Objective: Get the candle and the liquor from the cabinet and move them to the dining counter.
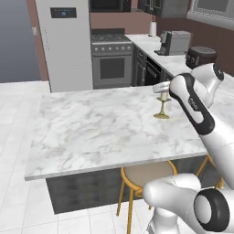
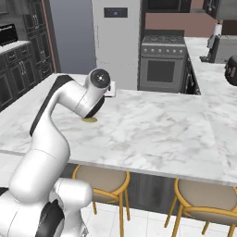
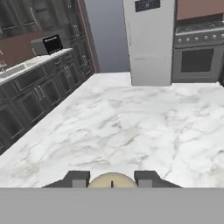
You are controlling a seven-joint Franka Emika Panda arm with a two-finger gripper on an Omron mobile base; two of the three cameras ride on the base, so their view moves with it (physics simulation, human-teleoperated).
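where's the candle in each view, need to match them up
Left base view: the candle stands at the dining counter's right side, partly behind the arm.
Right base view: its gold base shows under the arm, left of centre.
Hand view: its cream top sits bottom centre, between the fingertips.
Shared landmark: the steel oven.

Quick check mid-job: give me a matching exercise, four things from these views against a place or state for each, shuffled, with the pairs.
Things:
1. candle
2. gripper
3. stool
4. stove

Places or states:
A. tucked under the dining counter's near edge
B. beside the tall white fridge
C. base standing on the marble
D. fingers either side of the candle top

Pairs: 1-C, 2-D, 3-A, 4-B
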